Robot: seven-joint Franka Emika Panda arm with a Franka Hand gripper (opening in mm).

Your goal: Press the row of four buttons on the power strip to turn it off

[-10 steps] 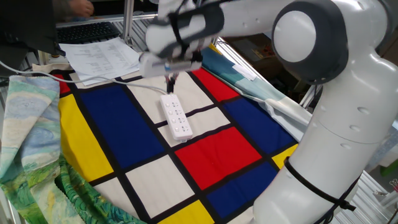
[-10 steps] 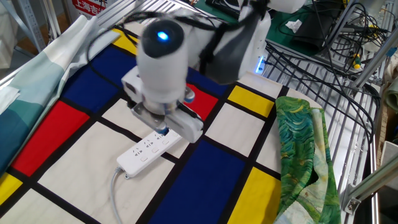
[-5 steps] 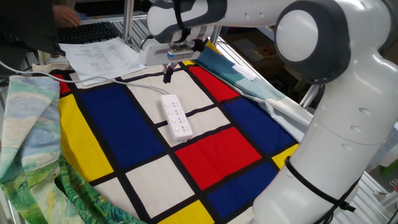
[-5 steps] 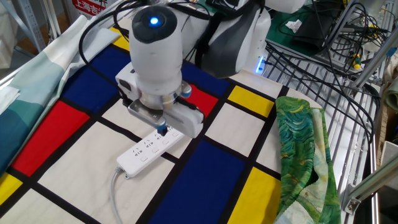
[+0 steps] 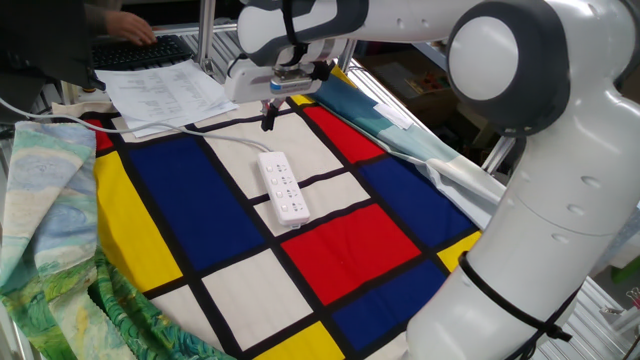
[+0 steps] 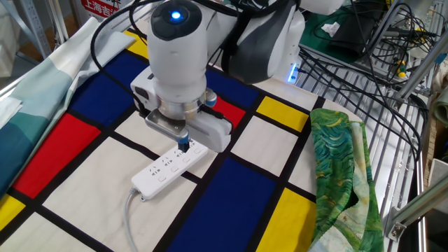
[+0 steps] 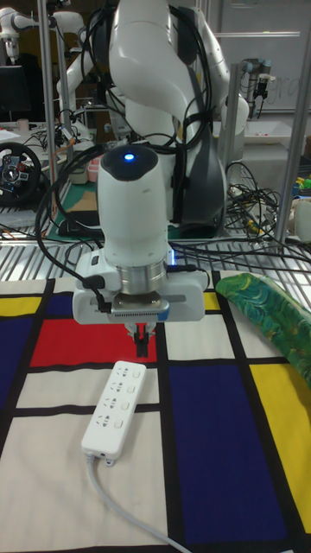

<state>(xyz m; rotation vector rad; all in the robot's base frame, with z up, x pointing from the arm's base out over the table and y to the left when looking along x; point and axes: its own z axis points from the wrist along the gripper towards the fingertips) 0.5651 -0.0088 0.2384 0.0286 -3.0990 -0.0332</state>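
Observation:
The white power strip (image 5: 281,186) lies on a white square of the colour-block cloth, with its cord (image 7: 121,505) running off its near end in the tall fixed view. The four buttons sit along the strip's top (image 7: 117,400) and are small but can be told apart. My gripper (image 5: 268,120) hangs well above the cloth, just past the strip's end away from the cord. Its dark fingertips (image 7: 140,346) point straight down, are pressed together and touch nothing. In the other fixed view the gripper (image 6: 183,145) hovers over that same end of the power strip (image 6: 168,168).
Paper sheets (image 5: 160,90) and a keyboard with a person's hand (image 5: 130,30) lie beyond the cloth. Green patterned fabric (image 5: 50,210) is bunched at one side, and more of it (image 6: 343,168) drapes over a wire rack (image 6: 399,105). A light blue cloth (image 5: 400,125) lies behind.
The gripper has risen a little and drawn slightly back from the strip's end. Over the last half second it has barely moved. The strip has not shifted.

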